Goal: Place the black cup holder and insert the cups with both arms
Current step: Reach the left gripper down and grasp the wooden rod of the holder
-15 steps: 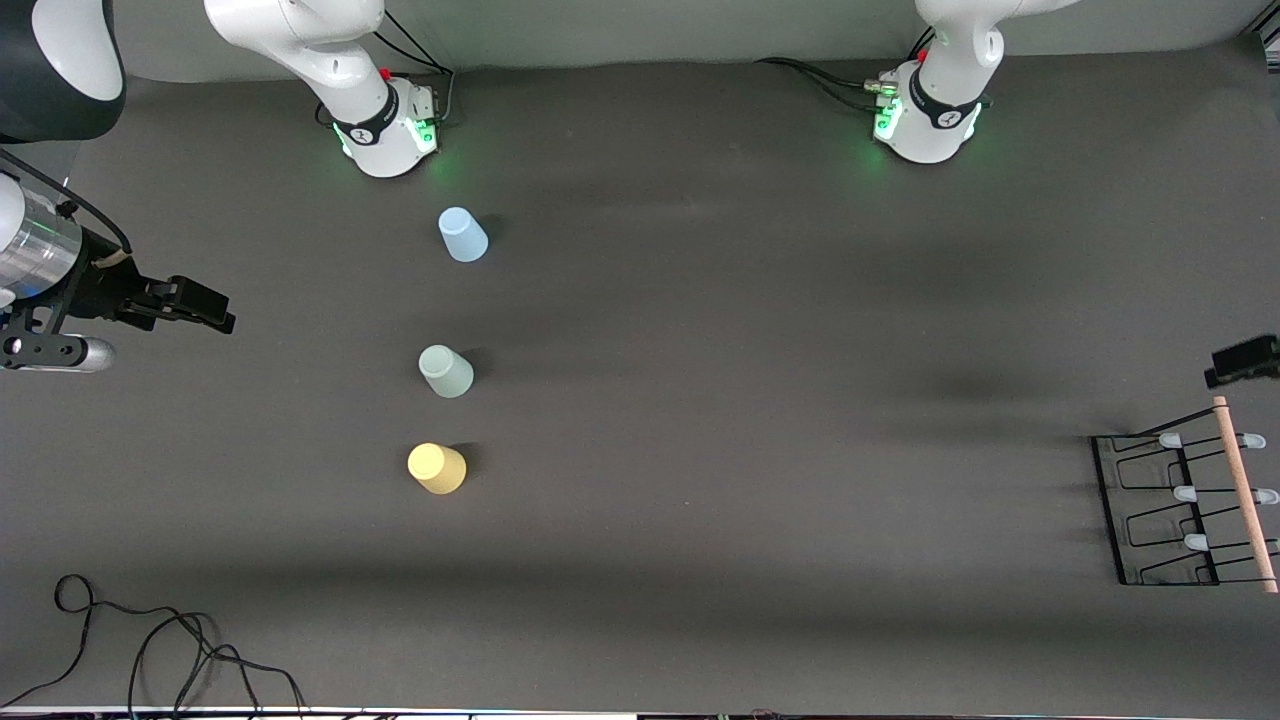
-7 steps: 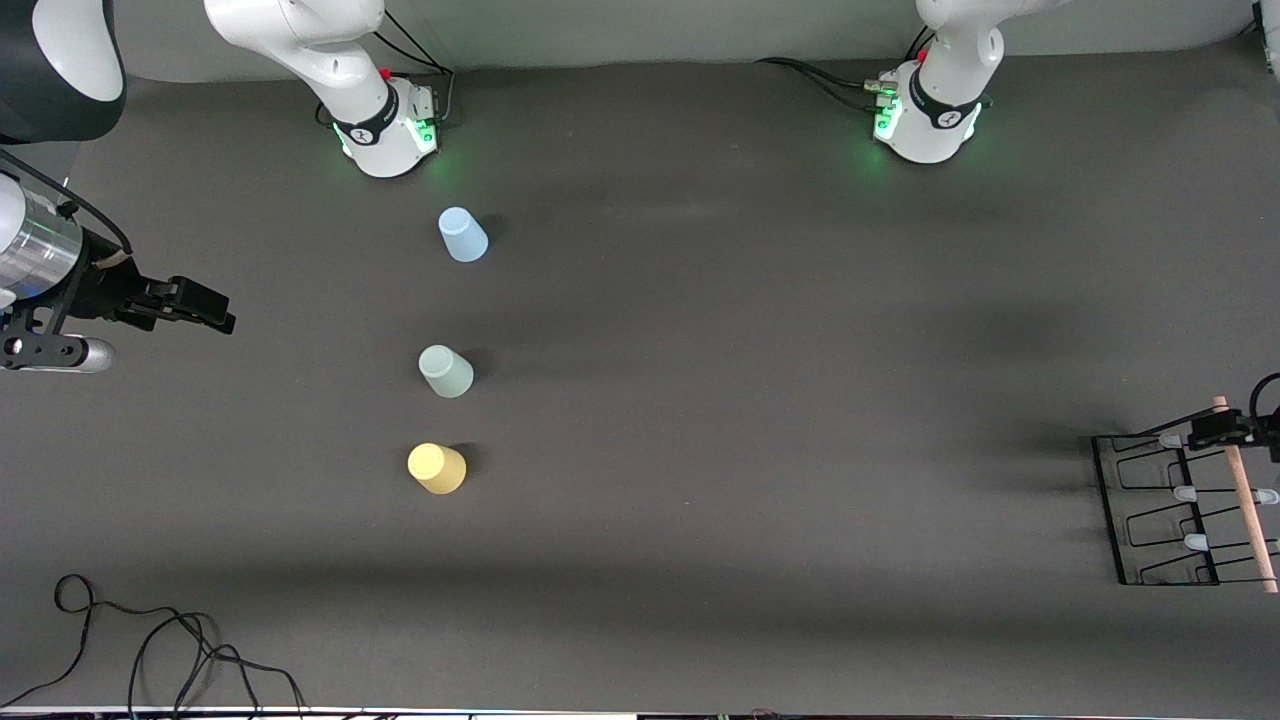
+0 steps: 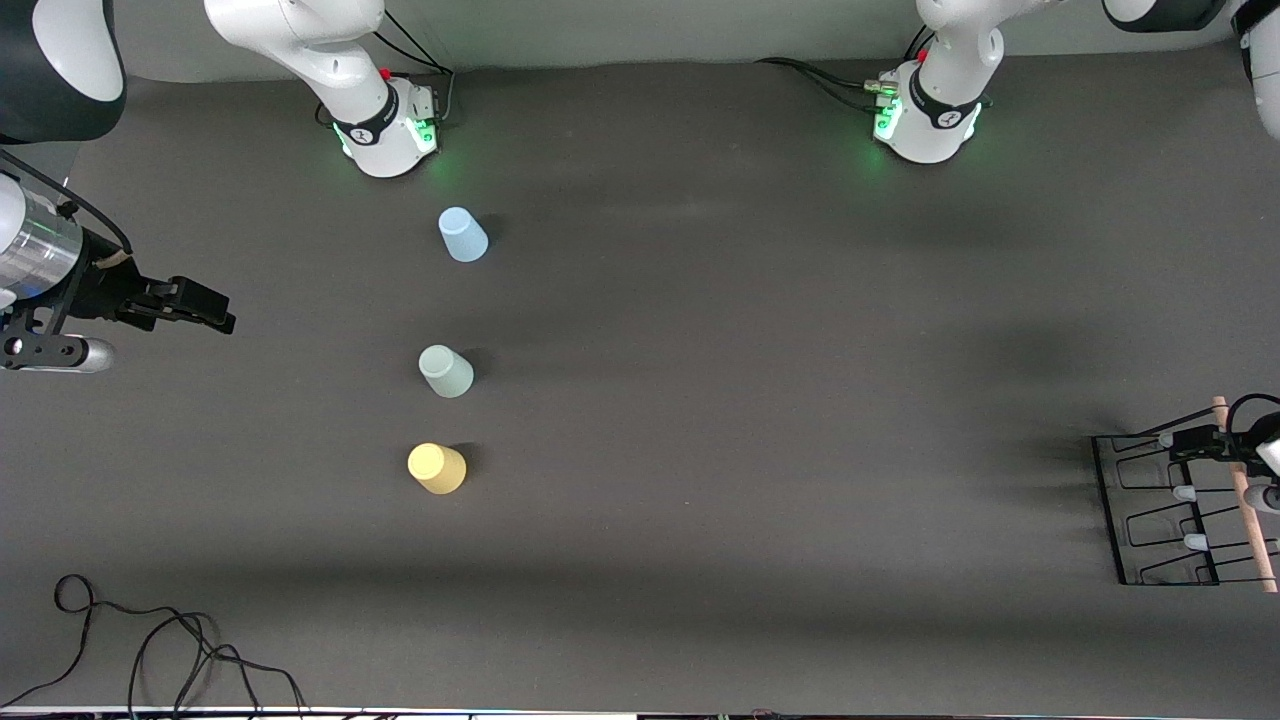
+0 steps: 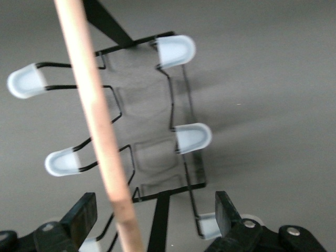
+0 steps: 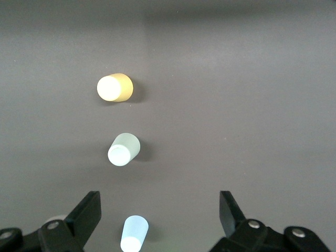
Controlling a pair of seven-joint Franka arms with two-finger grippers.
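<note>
The black cup holder (image 3: 1165, 510) stands at the left arm's end of the table, its wooden rod handle (image 3: 1248, 510) along the top. My left gripper (image 3: 1205, 441) is open over one end of that handle. In the left wrist view the rod (image 4: 97, 126) passes between the spread fingers (image 4: 81, 215), above the rack's base (image 4: 157, 157) and pale-tipped pegs (image 4: 176, 50). The light blue cup (image 3: 462, 235), pale green cup (image 3: 445, 371) and yellow cup (image 3: 437, 468) stand upside down in a row toward the right arm's end. My right gripper (image 3: 190, 305) waits open and empty, beside them.
Loose black cables (image 3: 150, 650) lie at the table's front corner at the right arm's end. The arm bases (image 3: 385, 125) stand along the back edge. In the right wrist view the blue cup (image 5: 134, 234), green cup (image 5: 124, 149) and yellow cup (image 5: 114, 87) line up.
My left gripper has come in from the table's edge and now sits over the end of the rack's handle. The right arm and the cups have not moved.
</note>
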